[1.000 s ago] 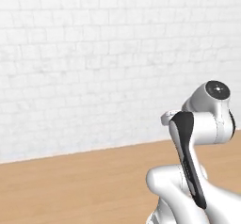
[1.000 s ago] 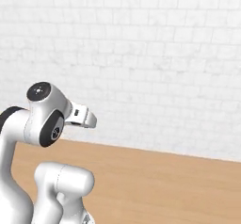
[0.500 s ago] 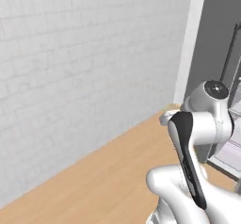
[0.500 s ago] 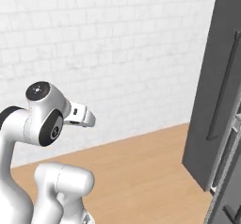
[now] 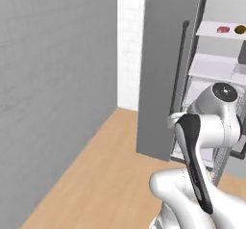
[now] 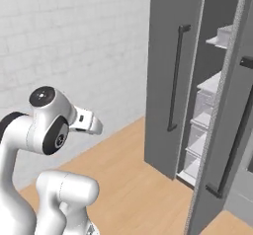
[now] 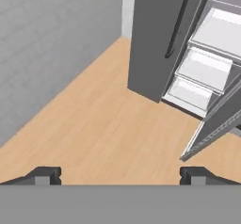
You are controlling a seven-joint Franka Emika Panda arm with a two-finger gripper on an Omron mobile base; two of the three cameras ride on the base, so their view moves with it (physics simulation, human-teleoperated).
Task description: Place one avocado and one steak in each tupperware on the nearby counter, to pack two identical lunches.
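Left base view: steak [image 5: 222,29] and avocado [image 5: 239,29] side by side on upper shelf of open fridge [image 5: 158,69], well above arm. Gripper [image 7: 120,173] wide apart, empty, aimed at floor. Judged: avocado firm, round, rolls, so pinch across middle; steak soft, slick, flat, so grip by edges.

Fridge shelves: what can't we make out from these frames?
- Left base view: top shelf carries a small red-pink item and a small brown one; too small to identify, and the frame edge cuts the shelf.
- Left base view: the arm hides the lower shelves.
- Right base view: the open doors cover most of the interior.
- Hand view: open gripper; upper shelves cut off.
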